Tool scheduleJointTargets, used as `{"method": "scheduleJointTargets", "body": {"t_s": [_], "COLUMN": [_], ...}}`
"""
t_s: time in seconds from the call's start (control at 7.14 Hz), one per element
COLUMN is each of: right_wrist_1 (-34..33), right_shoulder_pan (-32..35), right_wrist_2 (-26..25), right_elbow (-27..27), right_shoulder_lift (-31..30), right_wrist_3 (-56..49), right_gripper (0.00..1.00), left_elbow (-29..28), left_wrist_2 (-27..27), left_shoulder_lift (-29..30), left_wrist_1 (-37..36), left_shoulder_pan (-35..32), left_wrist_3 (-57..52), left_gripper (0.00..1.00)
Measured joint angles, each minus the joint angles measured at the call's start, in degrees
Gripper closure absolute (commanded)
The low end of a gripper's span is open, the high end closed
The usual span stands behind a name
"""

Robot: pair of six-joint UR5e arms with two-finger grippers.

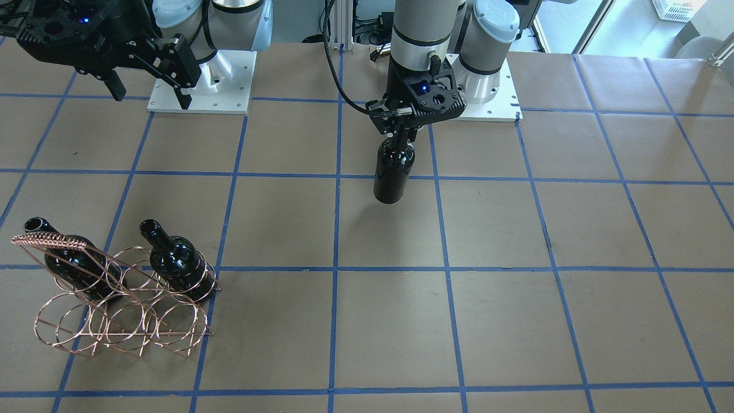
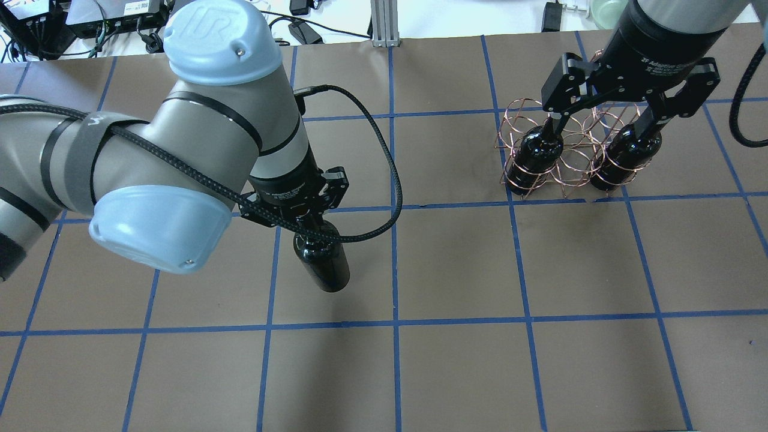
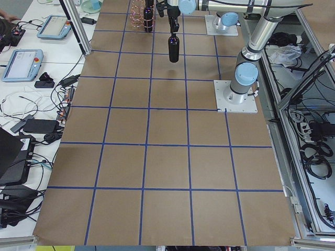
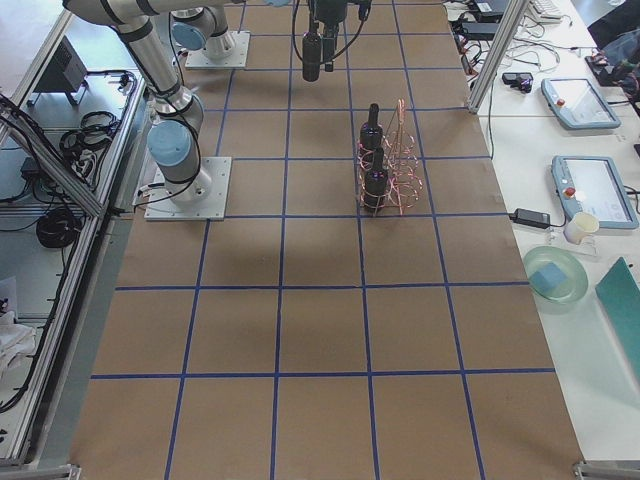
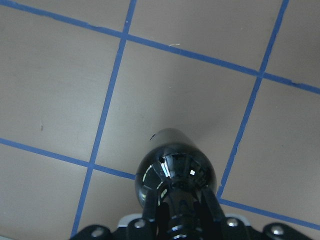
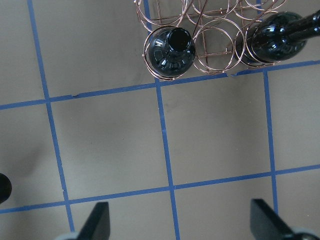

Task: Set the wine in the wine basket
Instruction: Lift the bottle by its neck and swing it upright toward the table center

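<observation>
My left gripper [image 1: 399,135] is shut on the neck of a glossy black wine bottle [image 1: 393,174], which hangs upright above the table's middle. It also shows in the overhead view [image 2: 323,261] and the left wrist view [image 5: 174,172]. The copper wire wine basket [image 1: 123,324] stands far to the robot's right, also seen from overhead [image 2: 573,144]. Two more black bottles [image 1: 71,259] [image 1: 179,265] stand tilted in its rings. My right gripper [image 2: 600,126] is open and empty, high over the basket; its wrist view shows the basket [image 6: 215,42] below and ahead.
The table is brown paper with a blue tape grid [image 1: 337,269]. The arms' white base plates [image 1: 200,92] sit along the robot's edge. Monitors, cables and teach pendants [image 4: 585,190] lie on side tables beyond the work surface.
</observation>
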State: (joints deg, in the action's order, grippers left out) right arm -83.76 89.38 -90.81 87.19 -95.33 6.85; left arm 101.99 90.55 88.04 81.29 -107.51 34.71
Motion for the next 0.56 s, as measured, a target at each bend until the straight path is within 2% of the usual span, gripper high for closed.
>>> {"method": "scheduleJointTargets", "body": {"t_s": [0.56], "right_wrist_1": [0.00], "right_shoulder_pan": [0.03], "right_wrist_2": [0.10], "right_elbow": [0.00], "right_shoulder_lift": [-0.11], "right_wrist_3": [0.09], "right_gripper": [0.00], "left_elbow": [3.05], "left_wrist_2": [-1.11], "left_shoulder_lift": [0.95], "left_wrist_1": [-3.72], "left_shoulder_pan": [-2.08], "left_wrist_3": [2.44], "left_gripper": [1.00]}}
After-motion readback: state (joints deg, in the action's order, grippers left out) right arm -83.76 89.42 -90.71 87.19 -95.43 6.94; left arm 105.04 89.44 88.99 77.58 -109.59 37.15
